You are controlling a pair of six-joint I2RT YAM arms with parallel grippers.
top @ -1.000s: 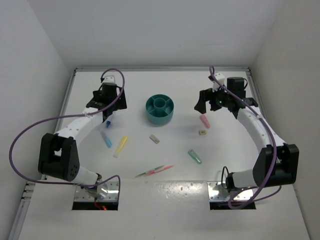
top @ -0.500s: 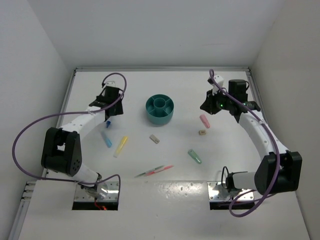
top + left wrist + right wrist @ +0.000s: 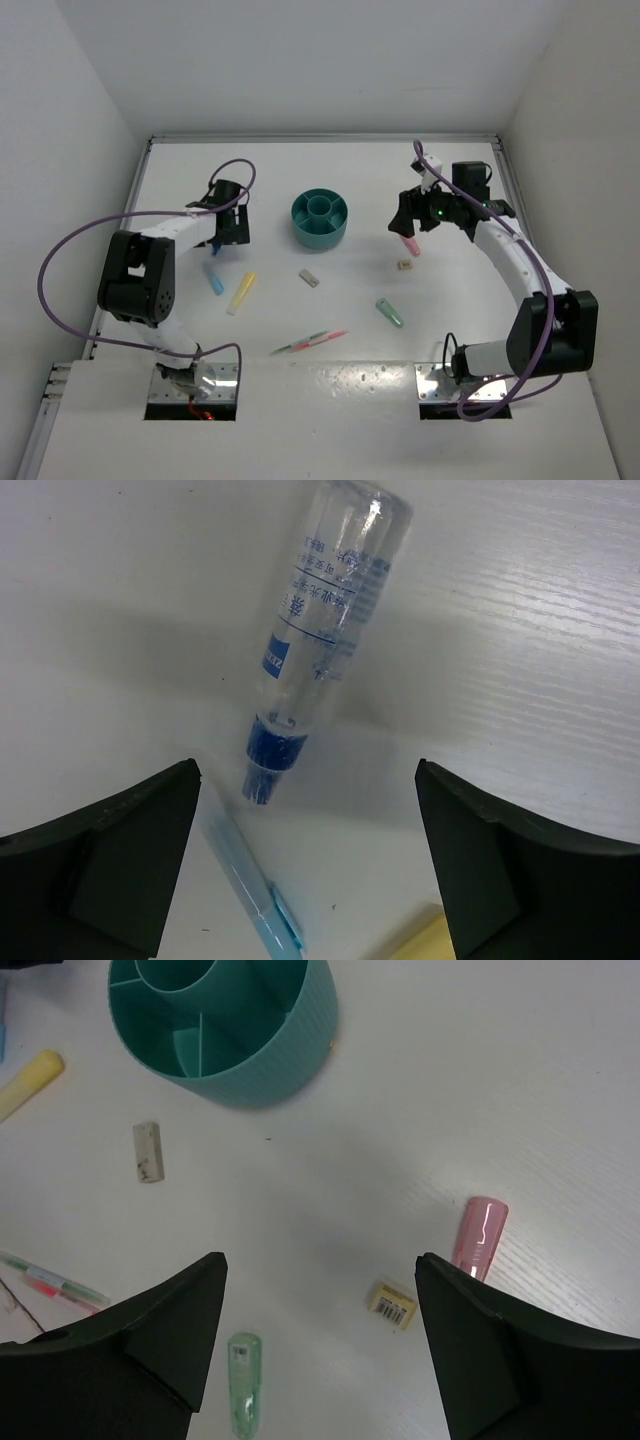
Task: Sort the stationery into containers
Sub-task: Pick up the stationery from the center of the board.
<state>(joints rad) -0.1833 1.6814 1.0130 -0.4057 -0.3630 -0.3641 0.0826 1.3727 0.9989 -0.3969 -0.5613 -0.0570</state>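
The teal container (image 3: 320, 238) stands at the table's centre back, with nothing showing in its compartments (image 3: 300, 1040). My left gripper (image 3: 228, 228) hangs open over a clear blue-capped tube (image 3: 330, 630) and a light blue stick (image 3: 250, 880), touching neither. My right gripper (image 3: 407, 222) is open above a pink stick (image 3: 480, 1235) and a small barcoded eraser (image 3: 391, 1303). Its jaws hold nothing. A green stick (image 3: 244, 1385), a beige eraser (image 3: 148, 1150), a yellow stick (image 3: 241, 292) and two thin pens (image 3: 308, 342) lie loose on the table.
White walls close the table on the left, right and back. A purple cable loops out from each arm; the left one (image 3: 60, 260) bulges toward the left wall. Both arm bases sit at the near edge.
The left arm has folded in, and its gripper has come nearer and down, over the tube. The right gripper has come forward to above the pink stick. No item has moved.
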